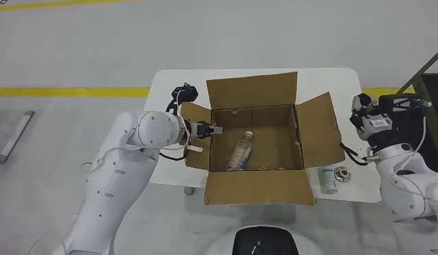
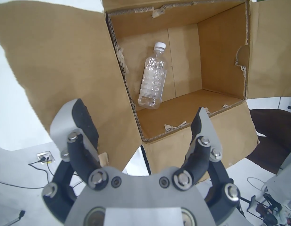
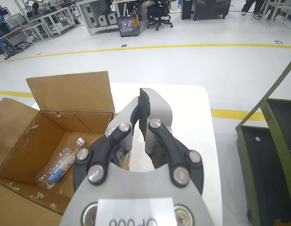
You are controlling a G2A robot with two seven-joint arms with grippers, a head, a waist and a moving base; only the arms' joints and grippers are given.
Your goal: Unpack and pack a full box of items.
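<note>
- Left gripper (image 2: 139, 109): fingers spread wide and holding nothing. It hangs over the left flap, at the left rim of the box (image 1: 260, 186).
- Right gripper (image 3: 142, 99): fingers pressed together with nothing between them. It sits above the table (image 1: 342, 77), off the right side of the box.
- Box: open, all four flaps folded outward, with torn edges along the rim.
- Bottle (image 2: 153, 76): lies on its side on the box floor, near the left wall, with its white cap pointing toward the far wall. It is the one item inside the box.
- Handling, as judged:
  - The bottle is clear plastic and looks empty, so expect it to be very light.
  - The thin wall will dent under a hard squeeze.
  - The smooth, round body may roll or slip.
  - Take hold across the ribbed middle. The neck under the cap is the stiffer alternative.
- Small container (image 1: 328, 180): stands on the table just beside the right flap.
</note>
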